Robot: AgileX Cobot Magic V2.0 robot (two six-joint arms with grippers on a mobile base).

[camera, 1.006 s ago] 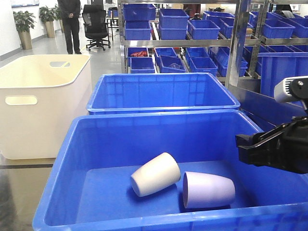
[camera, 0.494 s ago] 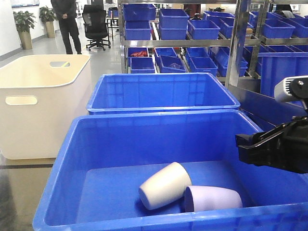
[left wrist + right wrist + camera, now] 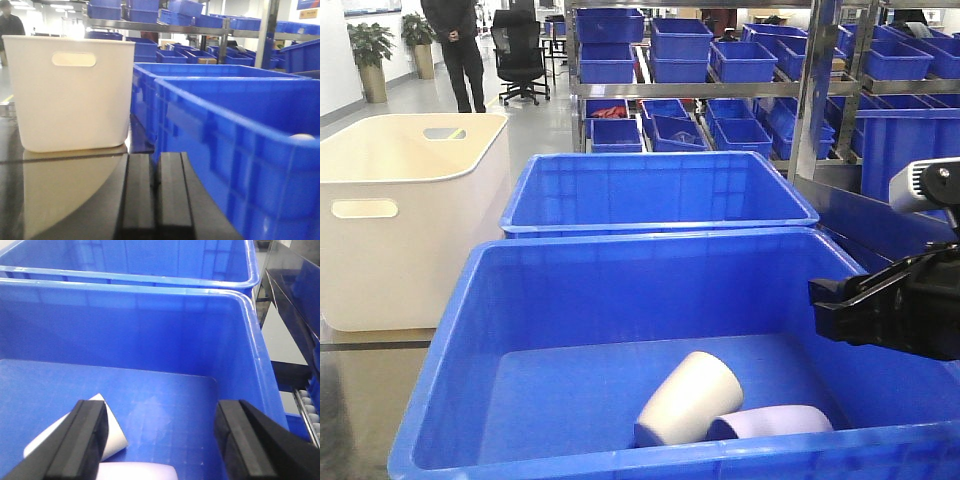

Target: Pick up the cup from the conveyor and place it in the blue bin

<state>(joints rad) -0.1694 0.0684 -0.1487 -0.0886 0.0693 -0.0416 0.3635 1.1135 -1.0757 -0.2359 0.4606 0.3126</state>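
While the blue bin [image 3: 470, 330] fills most of the foreground, its thick rim and tall walls leave plenty of open floor inside for lowering and lifting out. Beside it stands a cream tub [image 3: 410, 215], with a 2nd blue crate [image 3: 650, 190] behind, so sideways room is tight. Over the bin's right edge hangs the right end effector [image 3: 160, 440], fingers spread wide with nothing between them. The left end effector [image 3: 156, 200] is well above the dark surface [image 3: 60, 200], jaws pressed nearly together. Lying tipped in the bin are 2 cups, white [image 3: 688, 398] and lilac [image 3: 770, 421], touching. They look light, stiff and smooth; a grip across the body near the rim would suit.
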